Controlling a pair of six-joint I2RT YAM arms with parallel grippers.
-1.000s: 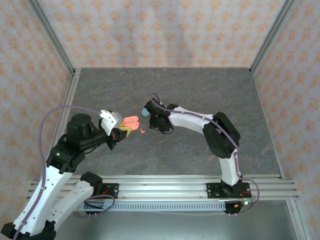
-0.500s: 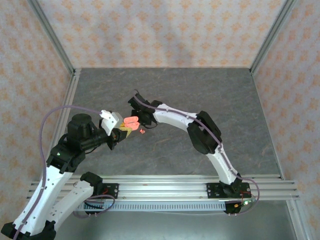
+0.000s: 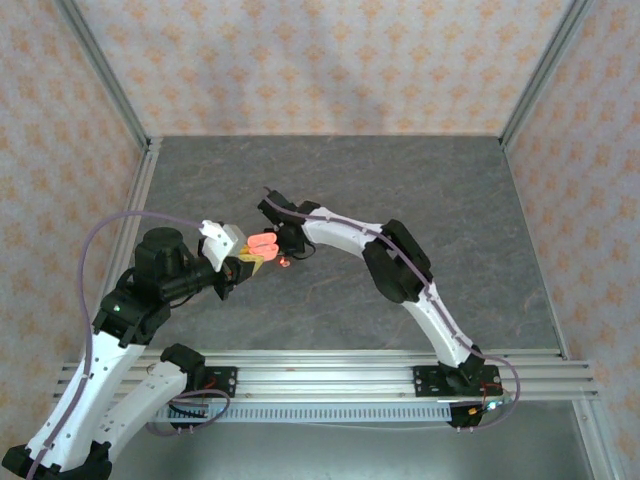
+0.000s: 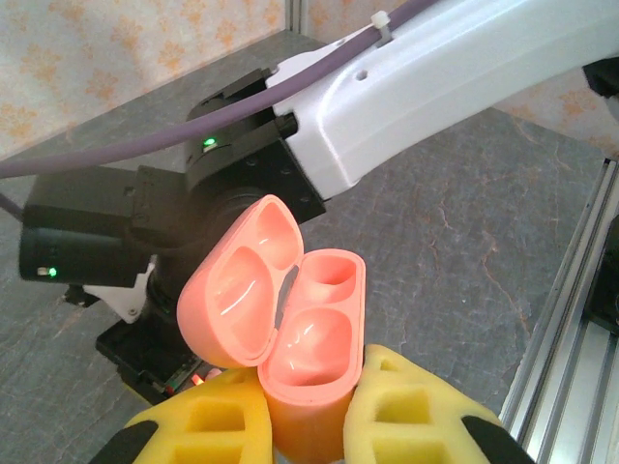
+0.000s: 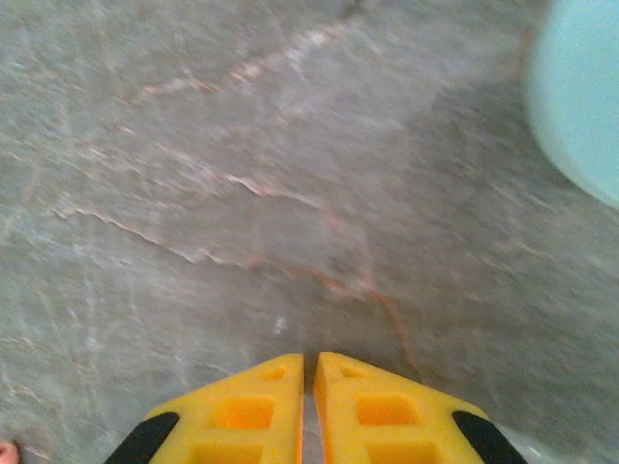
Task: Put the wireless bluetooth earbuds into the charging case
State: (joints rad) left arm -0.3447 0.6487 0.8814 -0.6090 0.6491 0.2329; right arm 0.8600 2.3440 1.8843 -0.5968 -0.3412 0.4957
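While open, glossy coral case [image 4: 309,360] between latticed yellow fingers [image 4: 406,418].

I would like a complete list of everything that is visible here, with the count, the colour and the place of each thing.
charging case: one, coral-pink, lid open, both wells empty, clamped in the left jaws
earbud: one, coral-pink, on the table beside the case, under the right arm's wrist
rounded object: one, pale teal, on the table at the right wrist view's upper right edge, cut off
table: one, grey stone pattern
walls: three, peach patterned, around the table
rail: one, silver, along the near edge
left gripper: one, yellow fingers, shut on the case
right gripper: one, yellow fingers, jaws nearly together, nothing seen between them
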